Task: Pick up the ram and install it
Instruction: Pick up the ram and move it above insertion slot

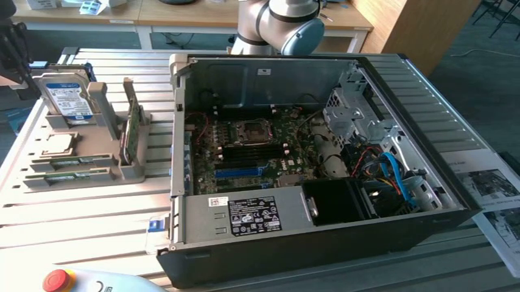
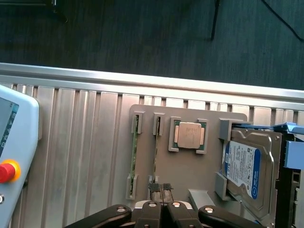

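Wrist view is showing the tool (image 2: 160,186) shut and empty, hovering near the end of the ram (image 2: 155,151) standing on edge in its gray holder (image 2: 190,168); the pickup is likely in hand, calling for jaws parting to straddle that thin edge.

The arm (image 1: 272,18) is a smooth silver-grey tube with a rounded pale blue joint cap (image 1: 302,33); the gripper (image 2: 160,188) is black; curved black linkage bars (image 2: 102,216) run out either side behind the jaws; round silver pins (image 2: 151,205) stud the knuckles; the fingertips (image 2: 155,187) are dark and ribbed.
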Robot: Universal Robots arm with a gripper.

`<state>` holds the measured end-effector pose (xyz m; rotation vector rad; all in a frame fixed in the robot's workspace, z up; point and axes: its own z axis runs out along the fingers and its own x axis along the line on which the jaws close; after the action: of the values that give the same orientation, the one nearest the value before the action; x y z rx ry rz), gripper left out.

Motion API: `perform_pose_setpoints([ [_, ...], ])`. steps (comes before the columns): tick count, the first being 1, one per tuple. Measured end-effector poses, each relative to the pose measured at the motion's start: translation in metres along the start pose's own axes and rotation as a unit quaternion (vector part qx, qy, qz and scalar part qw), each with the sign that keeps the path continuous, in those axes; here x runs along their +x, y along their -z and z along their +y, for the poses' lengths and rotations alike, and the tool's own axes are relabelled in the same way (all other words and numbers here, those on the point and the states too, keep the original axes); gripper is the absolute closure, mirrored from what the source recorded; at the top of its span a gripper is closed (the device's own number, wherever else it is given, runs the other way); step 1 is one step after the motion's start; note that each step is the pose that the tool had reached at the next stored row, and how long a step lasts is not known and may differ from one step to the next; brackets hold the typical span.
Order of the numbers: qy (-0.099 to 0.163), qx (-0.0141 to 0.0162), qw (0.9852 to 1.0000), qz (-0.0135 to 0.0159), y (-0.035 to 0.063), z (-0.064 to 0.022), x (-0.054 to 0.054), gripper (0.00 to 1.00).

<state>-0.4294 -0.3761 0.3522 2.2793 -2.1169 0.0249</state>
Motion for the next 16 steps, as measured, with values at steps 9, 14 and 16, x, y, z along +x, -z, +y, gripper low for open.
perform_pose_setpoints([
  [9, -0.001, 0.0004, 1.0000, -0.0008, -0.0173, -0.0002, -0.001, 0.90],
  [14, -0.001, 0.0004, 1.0000, -0.0016, -0.0298, -0.0003, -0.001, 0.90],
  [16, -0.001, 0.0004, 1.0000, -0.0017, -0.0325, -0.0004, -0.001, 0.90],
])
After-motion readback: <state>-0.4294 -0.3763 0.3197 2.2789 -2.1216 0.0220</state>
